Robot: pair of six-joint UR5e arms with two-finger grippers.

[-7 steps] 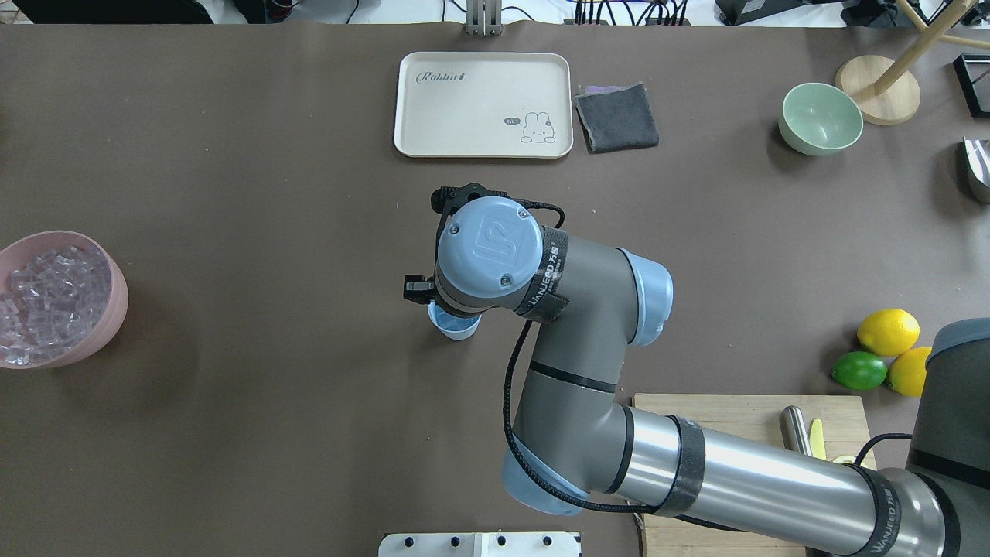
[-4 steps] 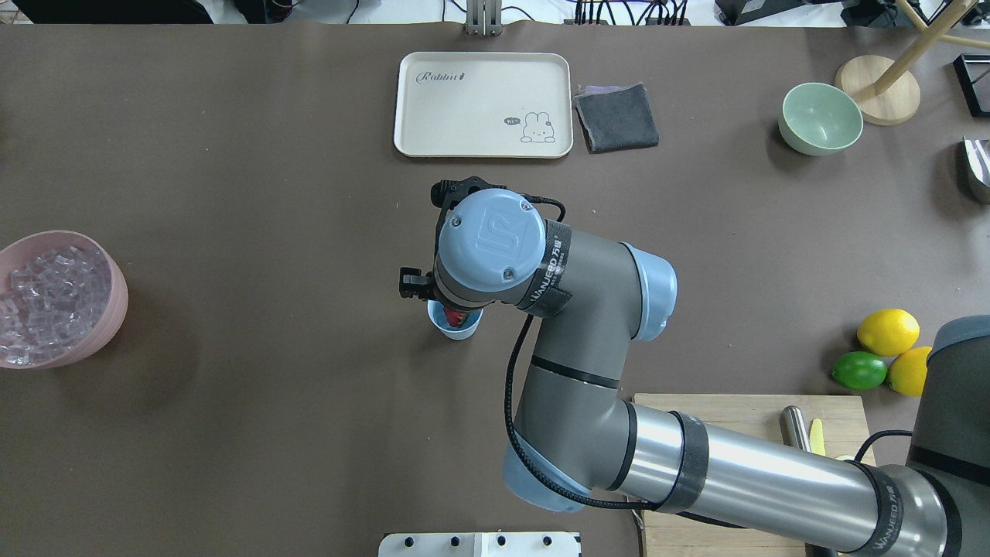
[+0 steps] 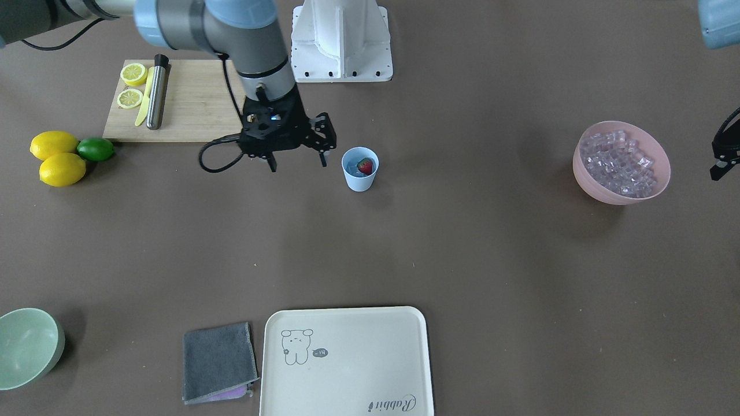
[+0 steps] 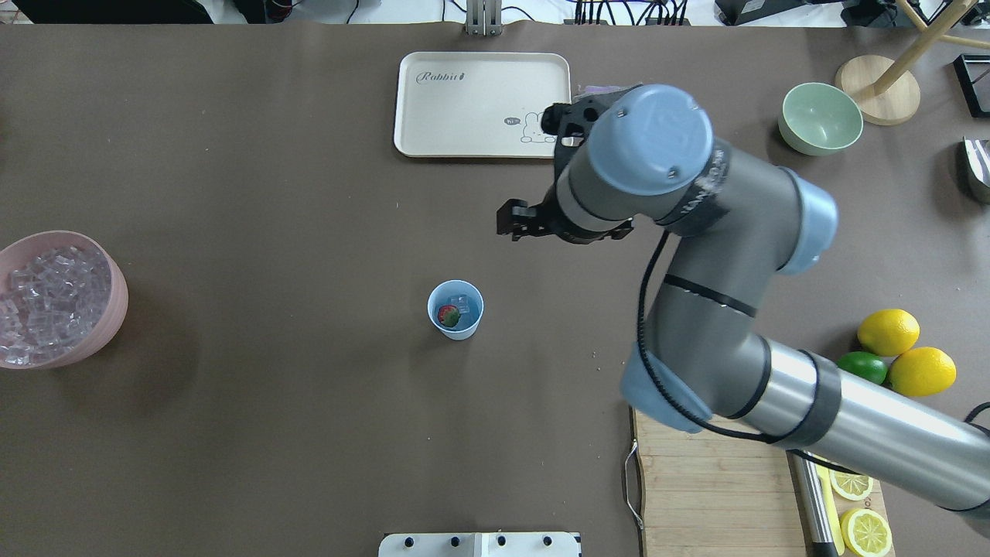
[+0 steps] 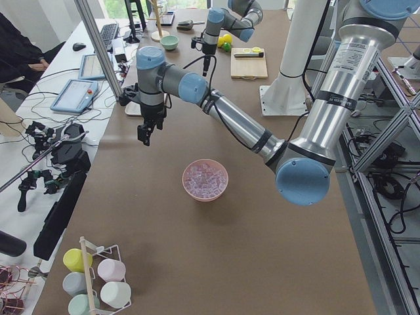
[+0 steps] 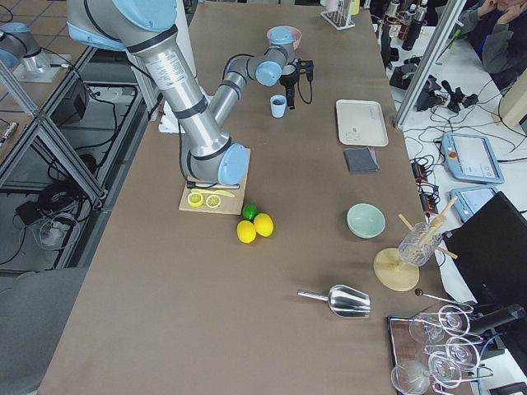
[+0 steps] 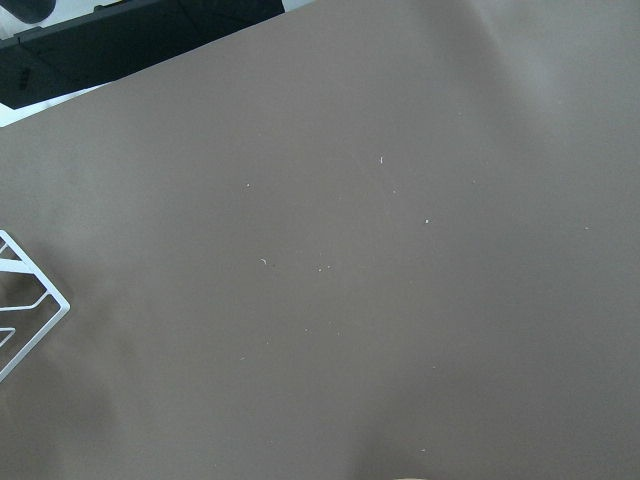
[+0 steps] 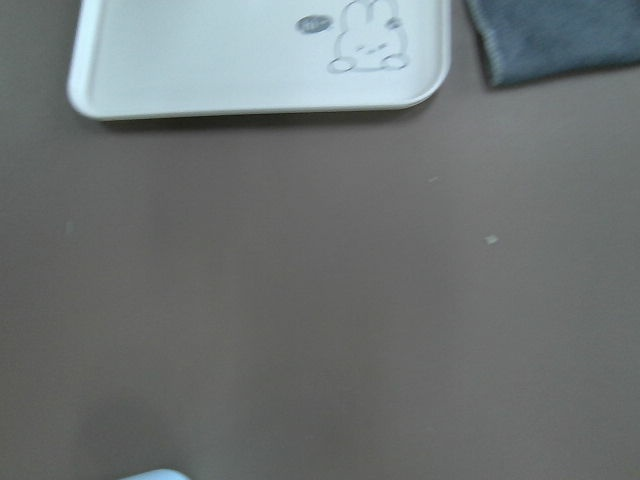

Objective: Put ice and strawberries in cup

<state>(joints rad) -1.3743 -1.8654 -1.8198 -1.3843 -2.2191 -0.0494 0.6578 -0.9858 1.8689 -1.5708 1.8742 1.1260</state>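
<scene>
The light blue cup [image 4: 455, 309] stands upright mid-table, also in the front view [image 3: 359, 169]. A red strawberry [image 4: 447, 315] [image 3: 365, 166] lies inside it beside a clear ice cube [image 4: 462, 301]. More ice [image 4: 46, 298] fills the pink bowl [image 4: 116, 309] [image 3: 621, 193] at the table's left end. My right gripper [image 3: 298, 162] is open and empty, raised beside the cup on the tray side. My left gripper [image 3: 724, 155] shows only partly at the front view's edge beyond the pink bowl; I cannot tell whether it is open or shut.
A cream tray [image 4: 483, 104] and a grey cloth [image 4: 617, 117] lie at the far edge. A pale green bowl [image 4: 821, 118] stands far right. Lemons [image 4: 888, 331] and a lime [image 4: 860, 367] sit near the cutting board [image 4: 696, 495] with lemon slices.
My right gripper was right over the cup; it has since risen and swung away towards the tray and the right. The strawberry now lies in the cup, in plain view.
</scene>
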